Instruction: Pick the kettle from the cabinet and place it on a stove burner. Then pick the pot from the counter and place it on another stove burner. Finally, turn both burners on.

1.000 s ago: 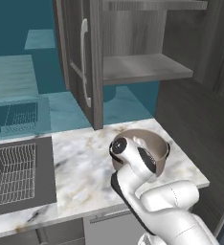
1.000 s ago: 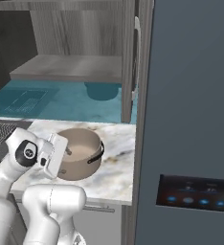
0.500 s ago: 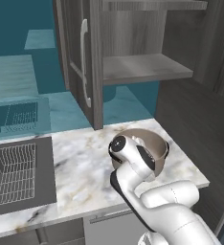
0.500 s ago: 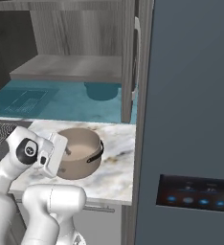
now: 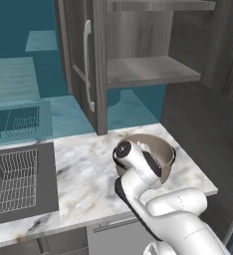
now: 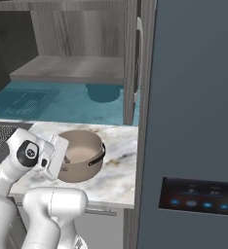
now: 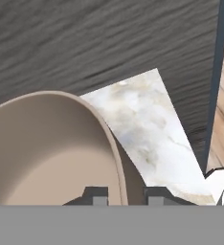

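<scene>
The tan-beige pot (image 5: 158, 145) stands on the marble counter (image 5: 83, 169) below the open cabinet (image 5: 148, 69). In the right base view the pot (image 6: 84, 154) shows its pale inside and a dark side handle. My gripper (image 7: 127, 197) reaches down over the pot's near rim. In the hand view one fingertip (image 7: 98, 196) sits inside the pot (image 7: 47, 153) and the other outside, with gaps beside the wall, so the jaws are open around the rim. The cabinet shelf is bare. The kettle and the stove burners are out of view.
The cabinet door (image 5: 96, 64) with its silver bar handle (image 5: 88, 64) hangs open above the counter's back edge. A dark sink (image 5: 19, 179) with a wire rack lies to the left. A tall grey panel (image 6: 194, 121) walls off the right side.
The jaws are still open around the pot's rim. The arm and the pot have stayed in place.
</scene>
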Controlling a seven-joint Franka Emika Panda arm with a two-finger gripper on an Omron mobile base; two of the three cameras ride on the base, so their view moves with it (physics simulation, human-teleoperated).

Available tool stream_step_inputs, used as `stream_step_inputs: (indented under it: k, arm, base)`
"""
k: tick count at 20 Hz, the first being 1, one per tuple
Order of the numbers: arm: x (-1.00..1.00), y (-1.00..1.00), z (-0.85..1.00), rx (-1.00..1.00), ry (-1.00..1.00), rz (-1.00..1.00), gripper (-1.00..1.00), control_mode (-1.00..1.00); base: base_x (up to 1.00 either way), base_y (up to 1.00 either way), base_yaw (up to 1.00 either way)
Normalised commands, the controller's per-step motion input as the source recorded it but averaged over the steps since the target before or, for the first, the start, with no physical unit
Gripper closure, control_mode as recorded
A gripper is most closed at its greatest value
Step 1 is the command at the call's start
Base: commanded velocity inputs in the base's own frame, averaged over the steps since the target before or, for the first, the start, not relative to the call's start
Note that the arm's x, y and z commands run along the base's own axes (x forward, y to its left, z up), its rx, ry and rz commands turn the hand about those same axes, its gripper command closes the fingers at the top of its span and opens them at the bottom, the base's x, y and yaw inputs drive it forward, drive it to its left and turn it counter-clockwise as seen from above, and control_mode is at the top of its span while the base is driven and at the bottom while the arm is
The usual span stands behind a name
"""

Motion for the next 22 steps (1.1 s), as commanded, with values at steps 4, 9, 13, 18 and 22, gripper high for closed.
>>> stream_step_inputs:
  k: [4,9,13,18,22]
  arm:
    - [-0.02,0.0,-0.01,0.01,0.0,-0.01,1.0,-1.0]
    - [-0.2,0.0,0.05,0.01,0.0,-0.04,1.0,-1.0]
    - [-0.33,0.0,0.13,0.0,-0.03,-0.06,1.0,-1.0]
    - [-0.35,0.0,0.17,0.0,-0.06,-0.07,1.0,-1.0]
    - [-0.35,-0.05,0.22,0.0,-0.09,-0.06,1.0,-1.0]
  base:
    - [0.0,0.0,0.0]
    - [0.0,0.0,0.0]
    - [0.0,0.0,0.0]
    - [0.0,0.0,0.0]
    - [0.0,0.0,0.0]
